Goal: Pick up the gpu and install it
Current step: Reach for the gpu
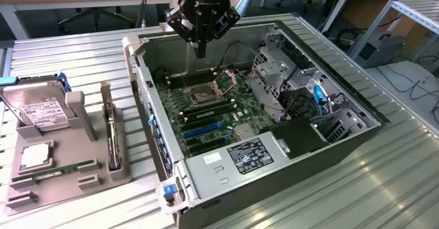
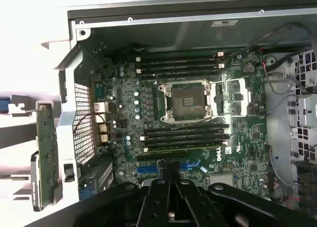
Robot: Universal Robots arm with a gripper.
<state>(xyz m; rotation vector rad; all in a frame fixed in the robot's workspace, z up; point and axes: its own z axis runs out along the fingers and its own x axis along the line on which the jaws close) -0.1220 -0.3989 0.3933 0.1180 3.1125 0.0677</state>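
Observation:
The gpu (image 1: 112, 145) stands on its edge in a slot of the grey holder (image 1: 69, 180), at the exterior view's left, outside the computer case. In the wrist view the gpu (image 2: 46, 153) is a thin greenish board with a metal bracket at one end. My gripper (image 1: 200, 53) hangs above the far part of the open case (image 1: 288, 157), well away from the gpu. Its fingers (image 2: 172, 180) are shut together with nothing between them. Below them lies the motherboard (image 2: 129, 118), with blue expansion slots (image 2: 190, 164) close to the fingertips.
The holder also carries a silver hard drive (image 1: 41, 110), a processor (image 1: 36, 157) and a green memory stick (image 1: 65, 168). The board has an open processor socket (image 2: 185, 101) and dark memory slots (image 2: 185, 134). A drive cage with cables (image 1: 295, 92) fills one side of the case.

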